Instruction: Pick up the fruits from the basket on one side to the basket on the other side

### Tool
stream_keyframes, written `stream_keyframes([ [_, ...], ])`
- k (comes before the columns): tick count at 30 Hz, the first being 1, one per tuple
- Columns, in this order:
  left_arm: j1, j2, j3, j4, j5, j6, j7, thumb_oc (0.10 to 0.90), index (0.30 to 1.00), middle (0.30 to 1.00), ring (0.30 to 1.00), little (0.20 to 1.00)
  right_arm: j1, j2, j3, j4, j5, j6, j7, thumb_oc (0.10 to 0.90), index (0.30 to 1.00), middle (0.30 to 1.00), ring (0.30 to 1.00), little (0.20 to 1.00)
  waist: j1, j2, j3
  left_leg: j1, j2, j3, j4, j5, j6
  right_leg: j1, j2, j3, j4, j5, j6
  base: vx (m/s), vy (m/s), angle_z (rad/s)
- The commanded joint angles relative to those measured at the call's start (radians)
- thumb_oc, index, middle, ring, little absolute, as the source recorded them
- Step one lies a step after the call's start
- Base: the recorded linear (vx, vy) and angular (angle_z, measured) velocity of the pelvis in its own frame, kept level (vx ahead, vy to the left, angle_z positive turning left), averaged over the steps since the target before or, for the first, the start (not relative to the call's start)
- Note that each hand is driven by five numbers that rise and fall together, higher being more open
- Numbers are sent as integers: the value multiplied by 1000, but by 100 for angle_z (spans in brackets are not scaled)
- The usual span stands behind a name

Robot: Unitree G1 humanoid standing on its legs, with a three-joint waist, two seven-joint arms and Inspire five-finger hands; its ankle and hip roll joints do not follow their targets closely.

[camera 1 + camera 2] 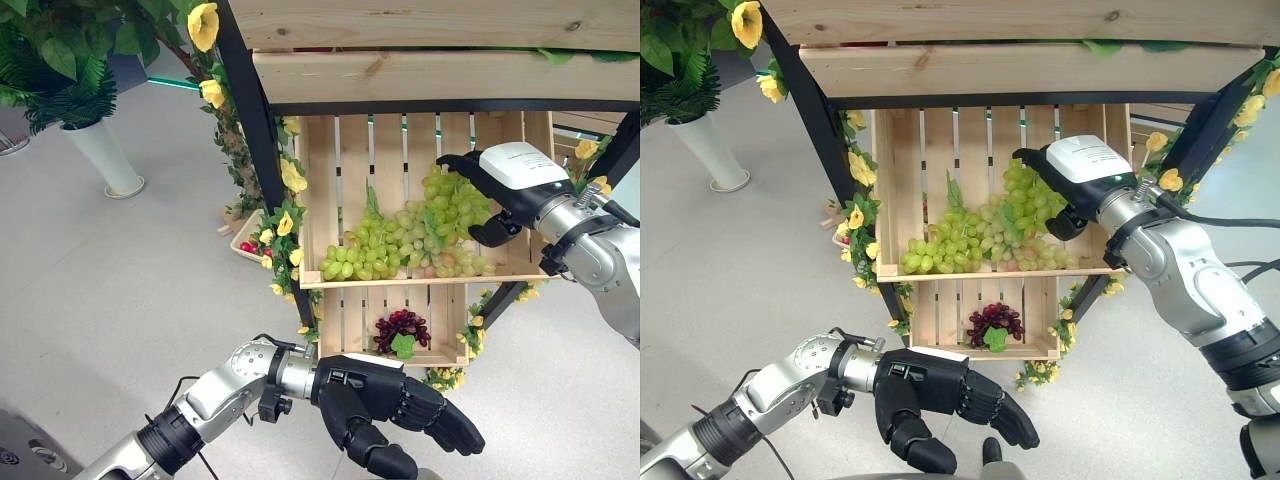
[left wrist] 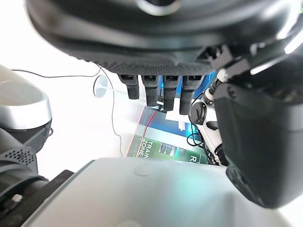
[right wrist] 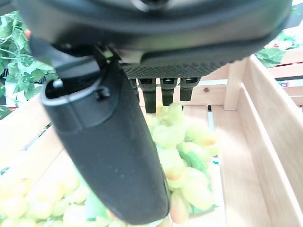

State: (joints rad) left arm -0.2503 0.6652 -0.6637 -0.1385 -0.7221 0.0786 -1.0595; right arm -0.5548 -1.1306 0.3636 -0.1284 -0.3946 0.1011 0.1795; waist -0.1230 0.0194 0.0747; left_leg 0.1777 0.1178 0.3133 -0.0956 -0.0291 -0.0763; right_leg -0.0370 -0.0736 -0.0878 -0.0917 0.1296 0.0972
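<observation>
The right hand (image 1: 1080, 175) is open beside the green grapes (image 1: 415, 235) at the pile's 2 o'clock end, long axis 8-to-2; the left hand (image 1: 385, 405) is hanging half-curled, holding nothing.

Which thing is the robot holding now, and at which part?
Nothing: the right hand is open beside the green grape bunch at its top end, over the upper crate. The left hand holds nothing.

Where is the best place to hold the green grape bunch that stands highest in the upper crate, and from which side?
Probably at its top, from above: the green grape bunch rises over the pile in the upper crate, where the right hand is.
</observation>
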Motion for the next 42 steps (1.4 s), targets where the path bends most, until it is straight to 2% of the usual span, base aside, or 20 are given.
stream_keyframes([
  [1, -79, 9, -16, -41, -109, -101, -8, 800, 900, 900, 900, 900, -147, -72, -35, -47, -60, 5, -3, 800, 900, 900, 900, 900, 3, -32, -46, -46, 7, -10, 8, -4, 5, 101, -39, -19, 4, -84, 56, 0, 0, 0],
  [4, -79, 16, -15, -46, -114, -100, 1, 800, 900, 900, 900, 900, -144, -85, -46, -56, -25, 8, -7, 800, 900, 900, 900, 900, 1, -34, -45, -45, 7, -8, 8, -5, 4, 100, -38, -17, 4, -83, 58, 0, 0, 0],
  [8, -72, 18, 0, -35, -114, -105, -13, 800, 900, 900, 900, 900, -130, -88, -70, -70, 82, 12, 26, 800, 900, 900, 900, 900, -4, -35, -43, -44, 7, -4, 8, -5, 4, 100, -37, -16, 4, -81, 58, 0, 0, 0],
  [9, -69, 20, 6, -45, -114, -98, -7, 800, 900, 900, 900, 900, -120, -88, -82, -81, 169, 18, 23, 800, 900, 900, 900, 900, -4, -37, -42, -44, 6, -5, 8, -5, 4, 101, -37, -16, 4, -81, 57, 0, 0, 0],
  [15, -61, 22, 35, -36, -116, -88, -27, 800, 900, 900, 900, 900, -61, -49, -141, -97, 421, 3, 15, 800, 900, 900, 900, 900, -4, -39, -40, -43, 5, -10, 8, -7, 4, 104, -36, -18, 4, -82, 56, 0, 0, 0],
  [18, -56, 20, 49, -36, -116, -83, -35, 800, 900, 900, 900, 900, -15, -11, -172, -119, 529, 3, 27, 800, 900, 900, 900, 900, -5, -38, -40, -43, 5, -12, 8, -7, 5, 104, -36, -19, 4, -83, 55, 0, 0, 0],
  [21, -45, 17, 65, -34, -113, -79, -39, 800, 900, 900, 900, 900, 50, 54, -214, -141, 736, 14, 72, 800, 900, 900, 900, 900, -3, -38, -37, -41, 5, -11, 8, -8, 5, 106, -38, -22, 4, -83, 53, 0, 0, 0],
  [27, -26, 8, 89, -3, -104, -95, -63, 800, 900, 900, 900, 900, 132, 188, -249, -149, 990, 17, 140, 800, 900, 900, 900, 900, 2, -37, -34, -40, 3, -16, 8, -9, 7, 110, -41, -31, 4, -84, 50, -4, 1, -2],
  [30, -13, -4, 106, 7, -102, -96, -72, 800, 900, 900, 900, 900, 159, 246, -257, -155, 1073, 2, 170, 800, 900, 900, 900, 900, 10, -37, -36, -41, 2, -23, 8, -7, 8, 112, -42, -37, 4, -85, 49, 0, 0, 0],
  [33, 4, -20, 121, 12, -82, -96, -83, 800, 900, 900, 900, 900, 188, 303, -266, -172, 1104, -14, 187, 800, 900, 900, 900, 900, 20, -37, -36, -43, 1, -30, 8, -6, 10, 113, -43, -43, 4, -86, 47, 0, 0, 0],
  [40, 33, -47, 142, 22, -61, -108, -82, 800, 900, 900, 900, 900, 233, 396, -282, -186, 1236, -59, 214, 800, 900, 900, 900, 900, 34, -34, -37, -49, -5, -49, 8, -6, 14, 117, -46, -52, 4, -89, 45, -6, 8, 3],
  [42, 43, -59, 154, 19, -52, -109, -80, 800, 900, 900, 900, 900, 249, 428, -286, -196, 1244, -95, 224, 800, 900, 900, 900, 900, 41, -33, -37, -52, -11, -58, 8, -7, 17, 117, -47, -53, 4, -90, 45, -19, 44, 3],
])
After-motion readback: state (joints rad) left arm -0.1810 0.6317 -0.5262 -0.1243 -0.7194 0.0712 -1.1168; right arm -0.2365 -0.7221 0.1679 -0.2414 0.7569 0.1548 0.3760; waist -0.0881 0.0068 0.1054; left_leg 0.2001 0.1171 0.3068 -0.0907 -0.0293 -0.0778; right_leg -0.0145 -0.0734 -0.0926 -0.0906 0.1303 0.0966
